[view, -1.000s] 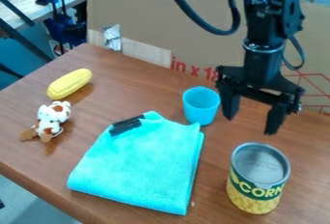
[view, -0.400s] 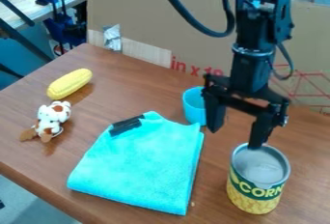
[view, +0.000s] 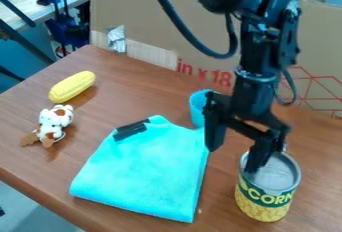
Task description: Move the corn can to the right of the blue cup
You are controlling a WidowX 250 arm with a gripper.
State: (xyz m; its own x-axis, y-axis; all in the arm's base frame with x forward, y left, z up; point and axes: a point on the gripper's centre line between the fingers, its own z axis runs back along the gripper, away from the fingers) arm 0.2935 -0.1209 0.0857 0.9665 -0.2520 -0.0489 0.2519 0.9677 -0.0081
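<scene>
The black gripper (view: 232,158) hangs open at the right of the table, with nothing between its fingers. One finger overlaps the upper left of the corn can (view: 265,192) in the view; whether they touch, I cannot tell. The other finger hangs by the right edge of the folded turquoise cloth (view: 143,173). Behind the gripper, partly hidden by it, stands a blue cup (view: 198,107). Two black strips (view: 131,130) lie at the cloth's upper left corner.
On the left of the brown table (view: 123,88) lie a yellow toy corn cob (view: 72,87) and a small white and brown plush toy (view: 52,124). A cardboard sheet (view: 143,13) stands along the back edge.
The gripper has moved left and toward the camera, from beside the cup to between the cloth and the can. It now covers more of the cup. Its fingers have stayed open.
</scene>
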